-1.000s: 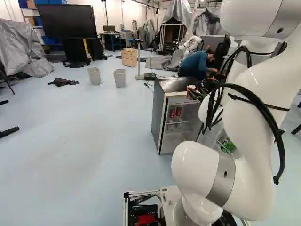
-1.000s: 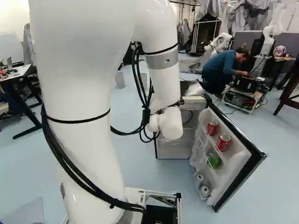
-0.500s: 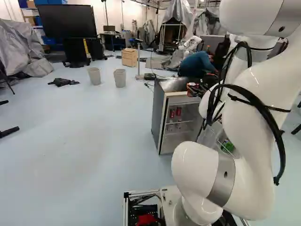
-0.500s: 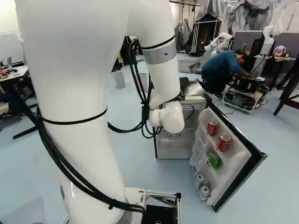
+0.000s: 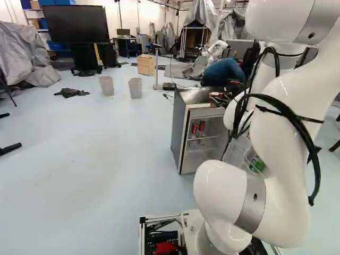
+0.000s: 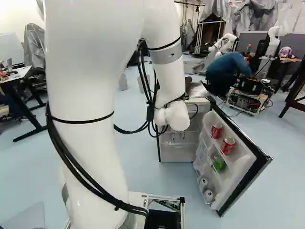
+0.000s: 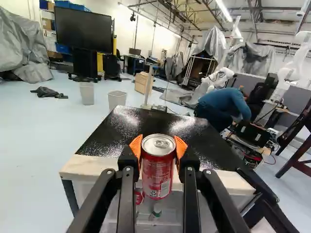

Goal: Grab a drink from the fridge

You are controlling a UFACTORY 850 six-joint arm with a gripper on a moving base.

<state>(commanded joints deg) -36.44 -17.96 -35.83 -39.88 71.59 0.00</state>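
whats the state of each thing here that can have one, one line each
gripper: shut on the red can
red can: held upright, ring tab in place
fridge door: wide open
two red cans: in the door rack
red drinks: inside the fridge
large screen: dark
two bins: upright

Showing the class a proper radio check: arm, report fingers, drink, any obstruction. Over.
Fingers shut on red can, one each side. Can upright, out of the shelves. Fridge door open; fridge top just beyond can, clearance unclear.
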